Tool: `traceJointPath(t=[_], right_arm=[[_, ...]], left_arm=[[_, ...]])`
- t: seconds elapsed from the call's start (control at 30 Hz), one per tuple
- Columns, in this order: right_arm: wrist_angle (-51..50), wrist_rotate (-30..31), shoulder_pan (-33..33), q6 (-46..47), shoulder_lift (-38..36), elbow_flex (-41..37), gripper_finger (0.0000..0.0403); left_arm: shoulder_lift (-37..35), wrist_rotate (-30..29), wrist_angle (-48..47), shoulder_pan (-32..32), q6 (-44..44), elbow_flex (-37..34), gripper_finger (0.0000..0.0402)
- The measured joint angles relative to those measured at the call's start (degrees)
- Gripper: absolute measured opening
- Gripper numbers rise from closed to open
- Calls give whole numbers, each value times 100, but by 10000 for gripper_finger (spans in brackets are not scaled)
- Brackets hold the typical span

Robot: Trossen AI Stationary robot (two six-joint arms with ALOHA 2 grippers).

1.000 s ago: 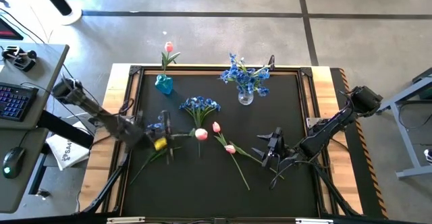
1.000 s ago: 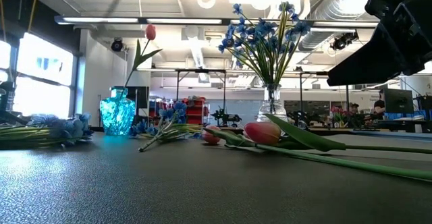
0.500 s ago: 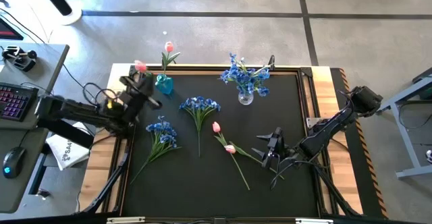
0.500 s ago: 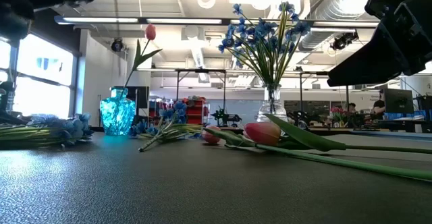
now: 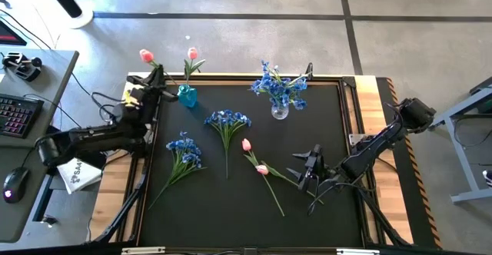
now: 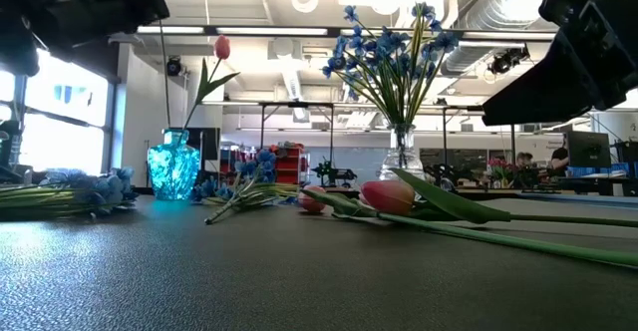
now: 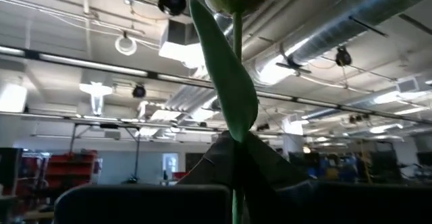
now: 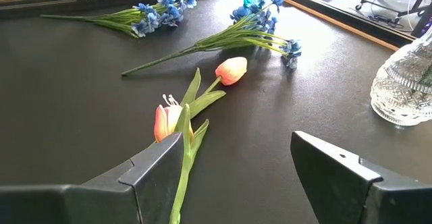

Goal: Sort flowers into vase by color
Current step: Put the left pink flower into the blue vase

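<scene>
Left gripper (image 5: 151, 82) raised at table's far left corner, beside teal vase (image 5: 186, 95), fingers pinched on stem of pink tulip (image 5: 145, 55); bloom up, beyond table edge. One tulip (image 5: 192, 54) standing in teal vase. Blue bunch (image 5: 278, 84) in clear vase (image 5: 280, 110). Flat on black mat (image 5: 231, 216): two blue bunches (image 5: 227, 120) (image 5: 184, 149), two tulips (image 5: 246, 144) (image 5: 262, 169). Right gripper (image 5: 309, 168) low near those tulips, fingers spread, holding nothing.
</scene>
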Motion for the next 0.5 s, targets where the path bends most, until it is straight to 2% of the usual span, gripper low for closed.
traceJointPath(t=[0.13,0.27,0.5], right_arm=[[21,0,-1,1,0,0,270],[26,0,-1,2,0,0,270],[26,0,1,2,0,0,270]], left_arm=[[83,496,-308,519,-453,2,0],[189,561,-315,749,-620,2,0],[273,550,-681,792,-638,4,1]])
